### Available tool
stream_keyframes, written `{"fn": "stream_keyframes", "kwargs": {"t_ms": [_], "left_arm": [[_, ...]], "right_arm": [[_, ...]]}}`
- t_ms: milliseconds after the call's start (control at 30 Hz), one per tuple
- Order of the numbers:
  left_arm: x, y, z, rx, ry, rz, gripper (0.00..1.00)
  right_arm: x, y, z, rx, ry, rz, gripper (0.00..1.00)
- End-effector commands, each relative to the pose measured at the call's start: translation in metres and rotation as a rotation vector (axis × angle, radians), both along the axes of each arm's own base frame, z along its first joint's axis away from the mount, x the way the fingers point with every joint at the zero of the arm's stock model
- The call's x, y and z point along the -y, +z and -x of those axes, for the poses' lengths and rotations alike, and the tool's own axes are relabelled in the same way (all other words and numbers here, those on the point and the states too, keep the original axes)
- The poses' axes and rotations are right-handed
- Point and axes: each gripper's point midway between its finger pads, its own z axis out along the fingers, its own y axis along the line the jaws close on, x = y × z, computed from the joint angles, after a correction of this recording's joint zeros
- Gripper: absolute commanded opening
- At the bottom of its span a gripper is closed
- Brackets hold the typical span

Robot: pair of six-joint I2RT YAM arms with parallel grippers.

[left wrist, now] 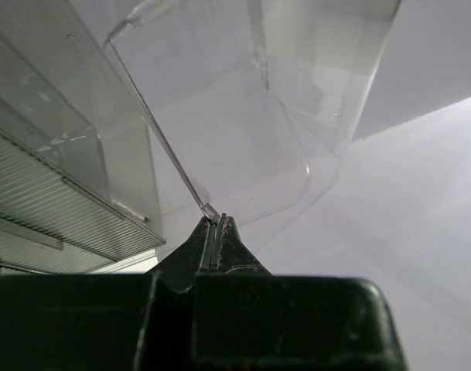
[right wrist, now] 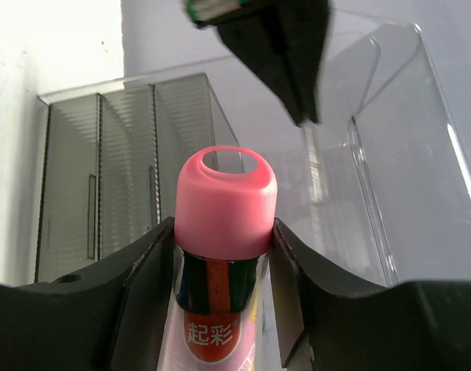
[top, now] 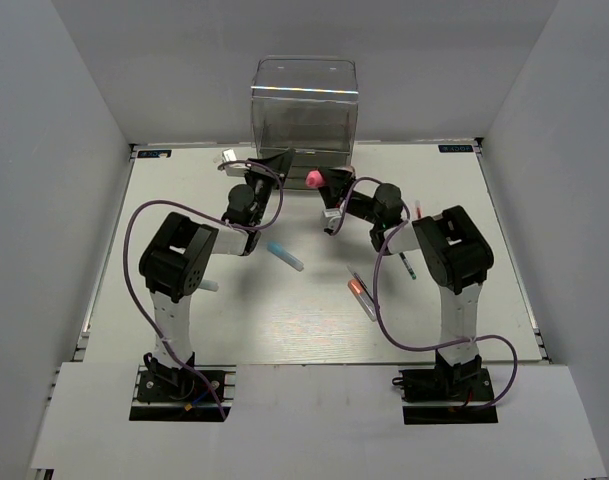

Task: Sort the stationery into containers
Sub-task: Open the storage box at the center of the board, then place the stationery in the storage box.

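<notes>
The tall clear box (top: 304, 100) stands at the table's far middle. Its clear front lid is being lifted open. My left gripper (top: 281, 160) is shut on that lid's thin edge, which shows at its tips in the left wrist view (left wrist: 214, 222). My right gripper (top: 319, 180) is shut on the stubby pink-capped tube (right wrist: 226, 201), held level just in front of the box. The tube also shows in the top view (top: 313, 178). The left gripper's fingers (right wrist: 285, 54) show above the tube.
On the table lie a blue-capped white marker (top: 284, 256), an orange-tipped clear pen (top: 361, 293), a thin dark pen (top: 407, 265) and a pale bar (top: 210, 286) beside the left arm. Closed stacked drawers (right wrist: 119, 170) show left of the tube. Purple cables loop round both arms.
</notes>
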Motion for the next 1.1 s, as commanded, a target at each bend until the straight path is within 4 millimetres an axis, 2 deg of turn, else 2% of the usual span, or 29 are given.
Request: {"fn": "stream_keyframes", "kwargs": {"t_ms": [0, 67, 167, 200, 267, 300, 533, 667, 700, 1067], "left_arm": [[-0.004, 0.069, 0.023, 0.172, -0.014, 0.032, 0.0], [-0.004, 0.065, 0.023, 0.163, -0.015, 0.028, 0.0], [-0.003, 0.067, 0.025, 0.175, -0.024, 0.028, 0.0], [-0.003, 0.067, 0.025, 0.175, -0.024, 0.028, 0.0], [-0.003, 0.065, 0.024, 0.167, -0.025, 0.025, 0.0], [-0.002, 0.07, 0.027, 0.177, -0.033, 0.025, 0.0], [-0.002, 0.066, 0.027, 0.168, -0.033, 0.021, 0.0], [-0.002, 0.066, 0.027, 0.168, -0.033, 0.021, 0.0], [-0.003, 0.071, 0.029, 0.177, -0.033, 0.025, 0.0], [-0.003, 0.067, 0.029, 0.168, -0.033, 0.021, 0.0]], "right_arm": [[-0.004, 0.078, 0.017, 0.358, 0.043, -0.094, 0.0], [-0.006, 0.072, 0.014, 0.36, 0.049, -0.087, 0.0], [-0.01, 0.071, 0.011, 0.388, 0.059, -0.081, 0.0], [-0.013, 0.077, 0.013, 0.416, 0.069, -0.089, 0.0], [-0.014, 0.073, 0.007, 0.419, 0.068, -0.087, 0.0], [-0.016, 0.076, 0.005, 0.428, 0.071, -0.095, 0.0], [-0.021, 0.097, -0.004, 0.502, 0.078, -0.131, 0.0], [-0.022, 0.098, -0.01, 0.516, 0.072, -0.138, 0.0], [-0.022, 0.103, -0.011, 0.527, 0.072, -0.143, 0.0], [-0.024, 0.113, -0.025, 0.563, 0.057, -0.149, 0.0]]}}
